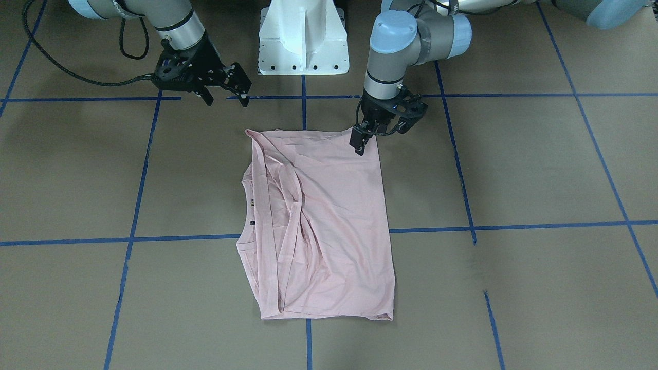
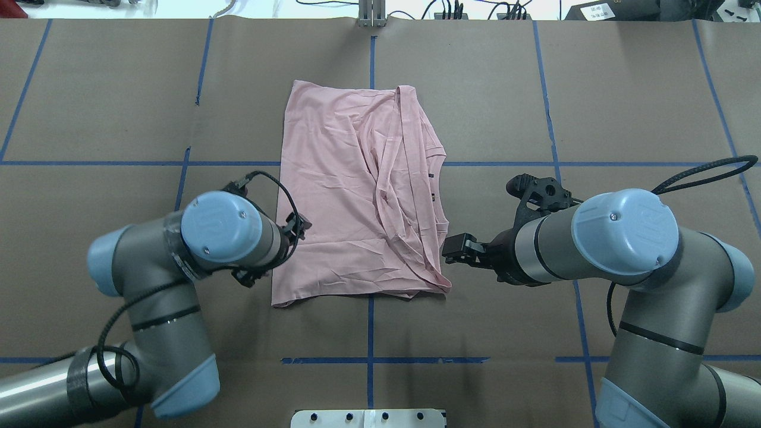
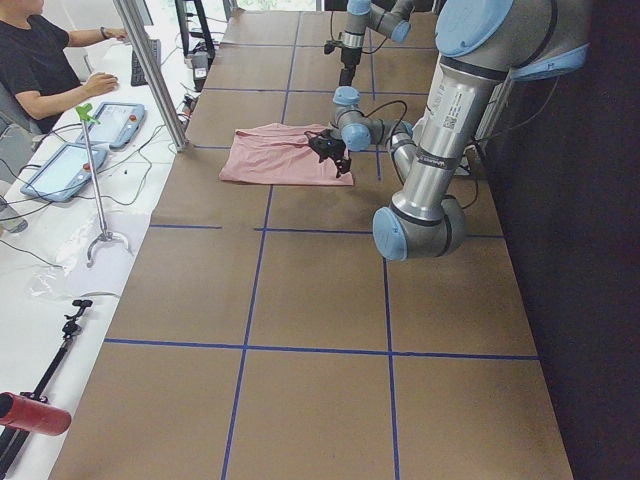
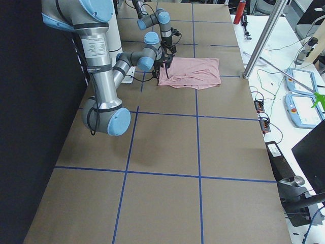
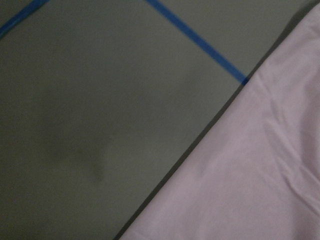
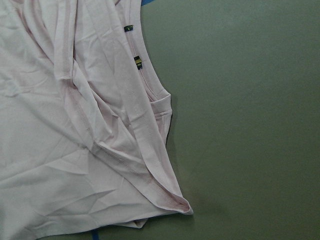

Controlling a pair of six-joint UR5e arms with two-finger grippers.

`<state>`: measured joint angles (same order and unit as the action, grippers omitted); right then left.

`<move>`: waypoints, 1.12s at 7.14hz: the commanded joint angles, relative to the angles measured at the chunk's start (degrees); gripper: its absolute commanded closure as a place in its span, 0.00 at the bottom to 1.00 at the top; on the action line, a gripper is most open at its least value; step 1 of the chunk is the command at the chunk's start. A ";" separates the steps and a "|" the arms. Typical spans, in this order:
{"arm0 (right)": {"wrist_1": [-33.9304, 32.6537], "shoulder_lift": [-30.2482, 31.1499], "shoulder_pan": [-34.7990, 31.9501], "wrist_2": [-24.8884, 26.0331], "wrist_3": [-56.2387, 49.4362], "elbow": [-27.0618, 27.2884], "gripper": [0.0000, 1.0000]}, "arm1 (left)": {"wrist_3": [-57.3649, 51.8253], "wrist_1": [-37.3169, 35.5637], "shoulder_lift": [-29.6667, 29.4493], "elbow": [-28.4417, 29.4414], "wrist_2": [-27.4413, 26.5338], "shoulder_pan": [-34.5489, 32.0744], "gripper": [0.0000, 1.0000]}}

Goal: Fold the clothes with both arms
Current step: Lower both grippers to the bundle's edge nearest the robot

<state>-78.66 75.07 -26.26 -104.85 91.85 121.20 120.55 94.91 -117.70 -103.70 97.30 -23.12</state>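
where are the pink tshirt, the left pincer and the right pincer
pink T-shirt (image 1: 334,205), front-facing view, middle of the cloth
left pincer (image 1: 367,136), front-facing view, between its fingertips
right pincer (image 1: 226,97), front-facing view, between its fingertips

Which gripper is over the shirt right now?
The left gripper, above the T-shirt's robot-side corner; the right gripper hangs beside the cloth, not over it.

Even light; dim, blurred left-wrist view.

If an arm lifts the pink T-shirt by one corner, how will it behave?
Likely floppy: the T-shirt lies in soft wrinkles and draped folds, so it should sag. Probably light, being thin cloth. The loose folded layers may well slide apart.
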 commanded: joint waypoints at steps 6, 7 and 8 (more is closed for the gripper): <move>0.09 -0.10 -0.10 0.00 0.09 0.18 0.00 | 3.37 -4.12 1.33 -0.28 -0.97 5.01 0.09; 0.09 -0.10 -0.10 0.00 0.00 0.26 0.00 | 3.46 -4.12 1.33 -0.28 -0.97 5.01 0.40; 0.09 -0.10 -0.19 0.00 0.00 0.35 0.00 | 3.46 -4.12 1.33 -0.28 -0.97 5.27 0.79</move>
<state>-78.57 74.97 -26.38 -104.85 91.88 121.46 123.98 90.87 -116.40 -103.98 96.32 -18.09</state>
